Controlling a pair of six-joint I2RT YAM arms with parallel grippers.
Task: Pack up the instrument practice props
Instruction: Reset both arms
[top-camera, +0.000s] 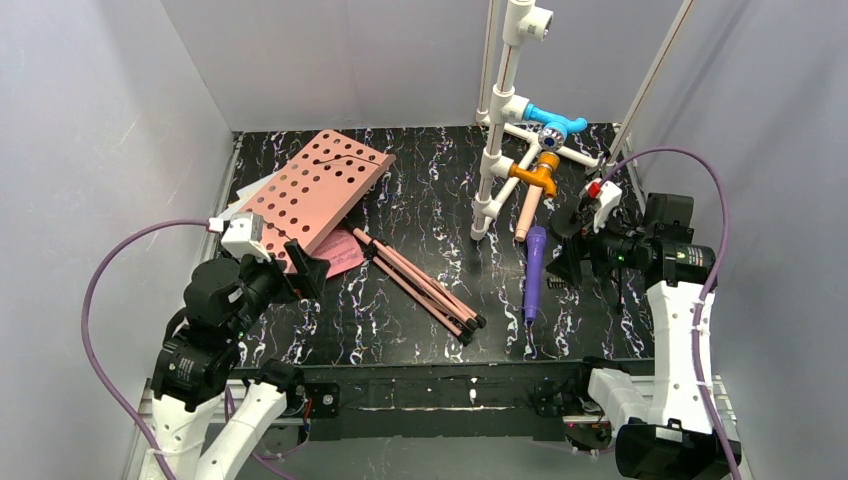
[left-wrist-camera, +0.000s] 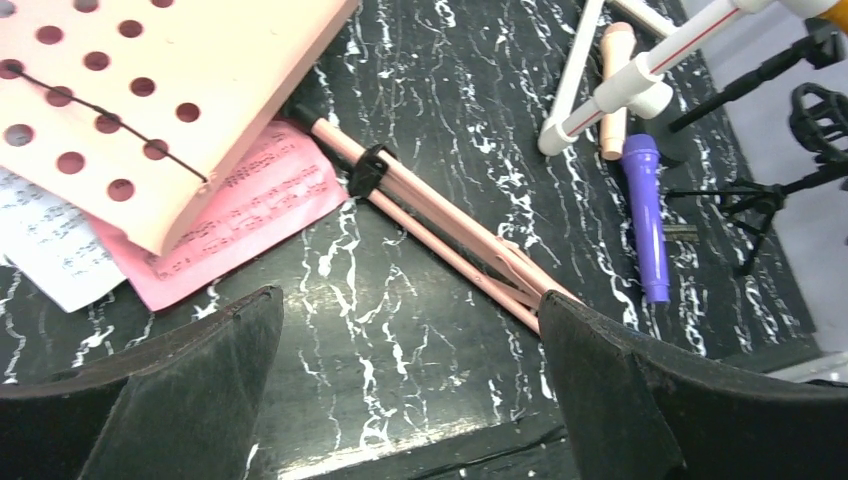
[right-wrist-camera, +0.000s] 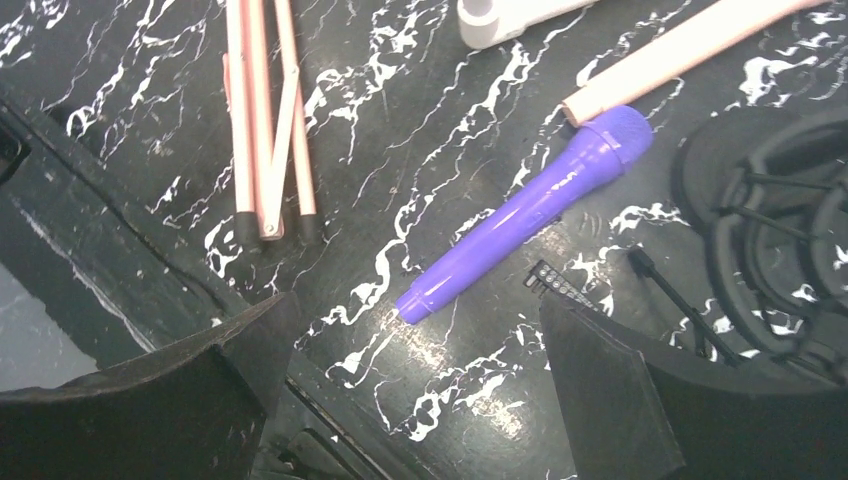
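Both grippers stand wide and empty. The left gripper (left-wrist-camera: 408, 300) hovers near the worktop's (top-camera: 400, 330) left edge by the holder (top-camera: 318, 190), which lies over pages (left-wrist-camera: 40, 245) and folder (left-wrist-camera: 240, 215). The right gripper (right-wrist-camera: 415, 305) hangs near the right edge above the purple microphone (right-wrist-camera: 520, 215), with the beige microphone (right-wrist-camera: 680, 55) beside its head.

The top camera sits high up behind the arms (top-camera: 215, 300) at 6 o'clock. It is far away, looks down toward 12 o'clock, and sees the whole worktop (top-camera: 400, 340). The left wrist camera sits low and close at about 9 o'clock. It faces about 2 o'clock, with the left end effector (left-wrist-camera: 410, 310) at the bottom of its picture. The right wrist camera sits very close at about 3 o'clock and looks almost straight down, over the right end effector (right-wrist-camera: 415, 305). All three see the mic (top-camera: 535, 275) and the legs (top-camera: 420, 285).
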